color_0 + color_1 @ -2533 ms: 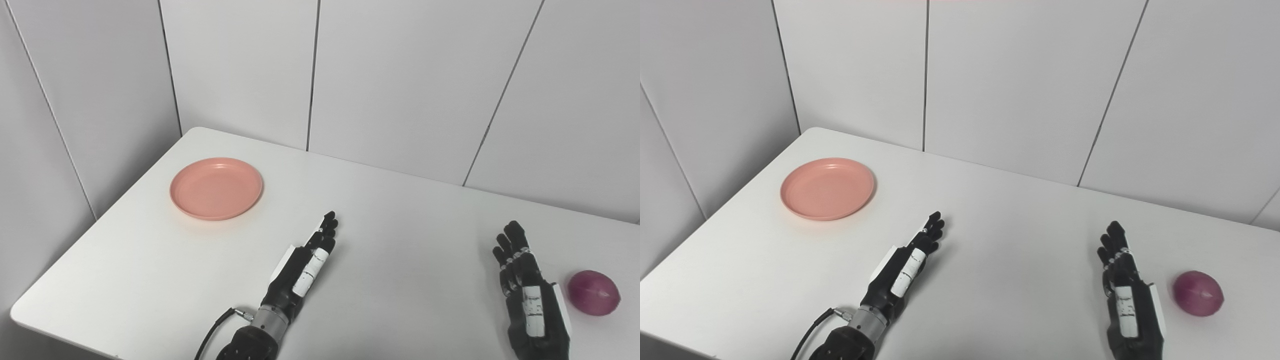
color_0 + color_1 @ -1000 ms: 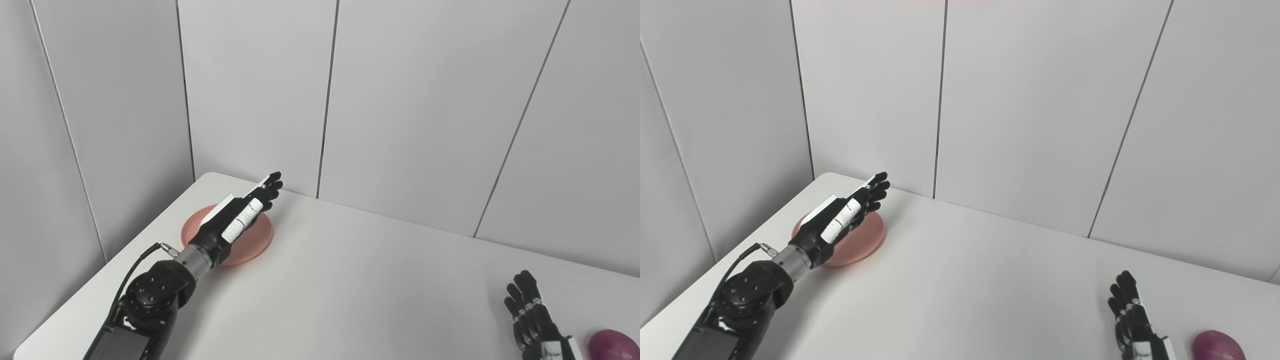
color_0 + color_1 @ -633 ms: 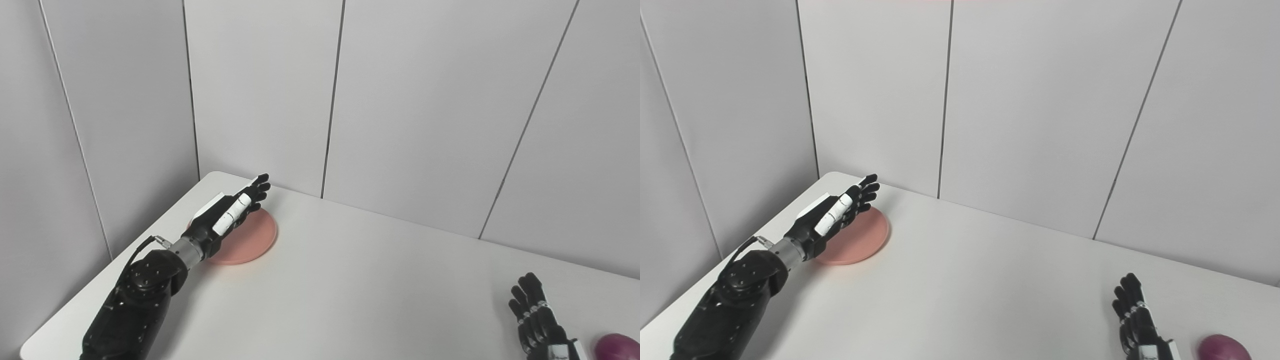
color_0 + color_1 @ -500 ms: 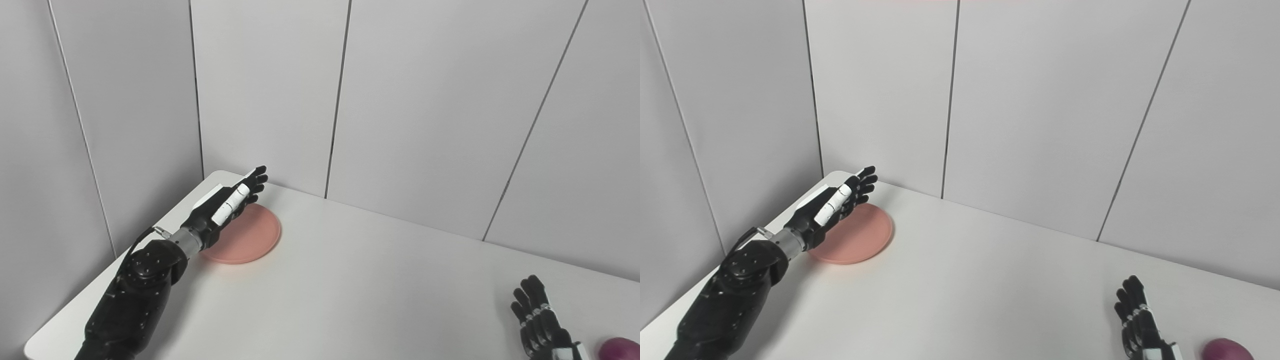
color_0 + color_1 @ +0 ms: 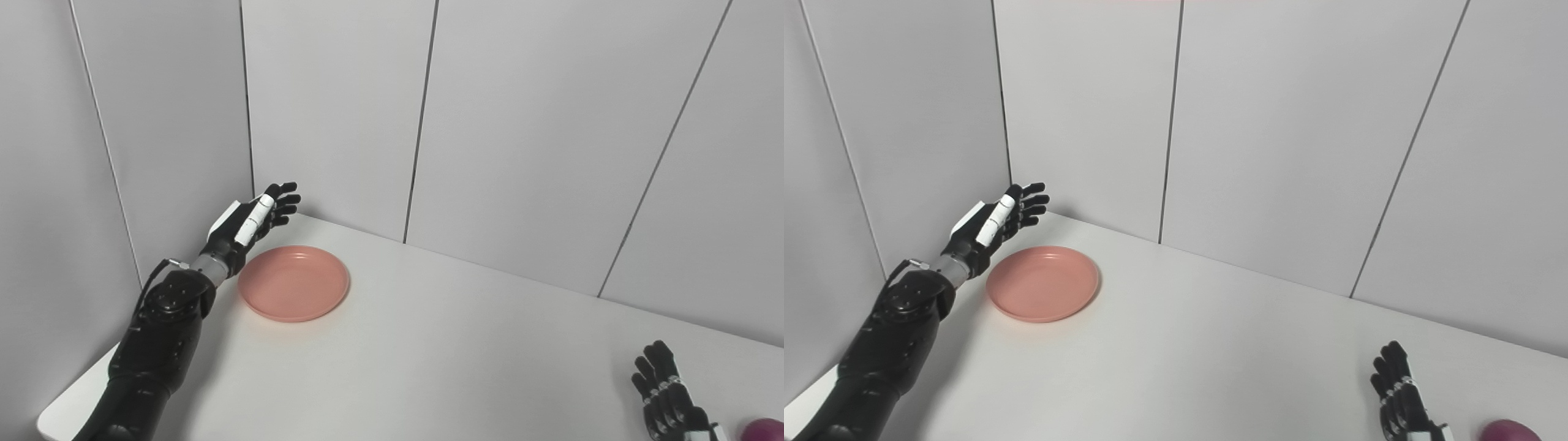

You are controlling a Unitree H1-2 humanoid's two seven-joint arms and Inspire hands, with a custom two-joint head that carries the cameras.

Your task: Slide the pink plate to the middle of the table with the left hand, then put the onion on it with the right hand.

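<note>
Plain grey wall panels behind a white table (image 5: 429, 343), nothing fancy. Pink plate (image 5: 294, 283) sits near the far left corner, not at the middle yet. Left hand (image 5: 254, 217) hovers just beyond its left rim, fingers spread, holding nothing. I'd drop it down behind that rim and push flat and slow toward the centre so the plate doesn't tip. Right hand (image 5: 1402, 398) rests unclenched and empty near the onion (image 5: 1510, 430) at the bottom right.
</note>
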